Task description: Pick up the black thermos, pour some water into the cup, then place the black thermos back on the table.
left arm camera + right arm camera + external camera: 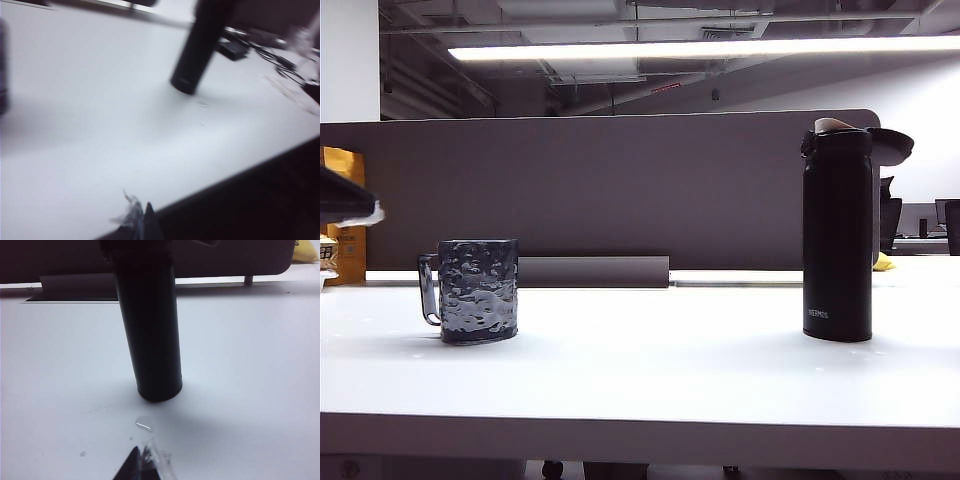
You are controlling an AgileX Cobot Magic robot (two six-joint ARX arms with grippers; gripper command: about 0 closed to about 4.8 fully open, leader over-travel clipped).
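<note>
Black thermos [837, 235] upright at 3 o'clock on the table [640, 375], lid flipped open; cup [477, 290] at 9. My right gripper [143, 465] pinched shut, empty. Left gripper [145, 222] blurred (probably shut). Risk: a shut approach topples the thermos; droplets may slicken it.

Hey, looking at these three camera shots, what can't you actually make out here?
- Water level in the cup: exterior view is side-on, dark dimpled wall hides the inside.
- Cup in left wrist view: only a blurred dark strip cut by the frame edge.
- Black thermos lid: cropped by the frame edge in the right wrist view.
- Left gripper: only fingertips show at the frame edge, blurred; open or shut unclear.
- Right gripper: fingertips together, the rest cropped.
</note>
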